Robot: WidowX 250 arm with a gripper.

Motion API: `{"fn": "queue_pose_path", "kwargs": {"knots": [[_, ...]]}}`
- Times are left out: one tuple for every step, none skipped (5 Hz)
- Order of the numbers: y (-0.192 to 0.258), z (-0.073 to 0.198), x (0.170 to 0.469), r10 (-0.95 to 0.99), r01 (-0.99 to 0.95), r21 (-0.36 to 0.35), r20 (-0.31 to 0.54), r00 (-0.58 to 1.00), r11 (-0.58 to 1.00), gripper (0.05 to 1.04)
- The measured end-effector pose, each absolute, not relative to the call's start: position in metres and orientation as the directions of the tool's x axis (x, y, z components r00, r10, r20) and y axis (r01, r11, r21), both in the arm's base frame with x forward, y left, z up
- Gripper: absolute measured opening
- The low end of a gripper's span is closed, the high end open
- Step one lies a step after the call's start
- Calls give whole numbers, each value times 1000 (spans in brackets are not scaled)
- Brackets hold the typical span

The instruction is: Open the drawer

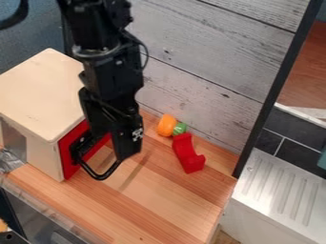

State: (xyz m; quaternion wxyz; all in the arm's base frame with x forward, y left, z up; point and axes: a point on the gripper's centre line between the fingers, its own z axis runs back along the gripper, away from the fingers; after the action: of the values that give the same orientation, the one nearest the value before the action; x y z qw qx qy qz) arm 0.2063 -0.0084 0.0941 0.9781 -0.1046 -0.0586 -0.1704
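The black gripper (pixel 113 136) hangs down in front of the red drawer front (pixel 66 159), left of the middle of the camera view, and covers much of its right part. That drawer front sits in the face of a pale wooden box (pixel 45 93) at the left and looks level with the box's edge. A black curved loop (pixel 100 176), which looks like the drawer handle, sticks out low beside the gripper. Whether the gripper touches the loop, I cannot tell.
An orange and green toy vegetable (pixel 167 125) and a red curved block (pixel 188 153) lie right of the gripper on the wooden counter (pixel 149 205). A grey plank wall (pixel 210 62) stands behind, with a dark upright edge at the right. Beside it is a white ribbed surface (pixel 280 190).
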Motion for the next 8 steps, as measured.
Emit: {"fn": "queue_pose_path", "kwargs": {"knots": [[-36, 83, 225, -349, 382, -149, 207, 914, 912, 999], [-42, 71, 243, -333, 365, -98, 244, 911, 926, 999], [-49, 46, 258, -323, 332, -7, 213, 922, 943, 999], [-48, 27, 262, -326, 315, 98, 133, 936, 944, 999], [-49, 19, 259, -369, 348, 235, 52, 928, 908, 999], [-42, 18, 254, -363, 344, 276, 22, 931, 898, 999], [-36, 16, 251, -360, 343, 278, 10, 933, 897, 999], [-24, 14, 252, -338, 321, 286, 14, 941, 903, 999]]}}
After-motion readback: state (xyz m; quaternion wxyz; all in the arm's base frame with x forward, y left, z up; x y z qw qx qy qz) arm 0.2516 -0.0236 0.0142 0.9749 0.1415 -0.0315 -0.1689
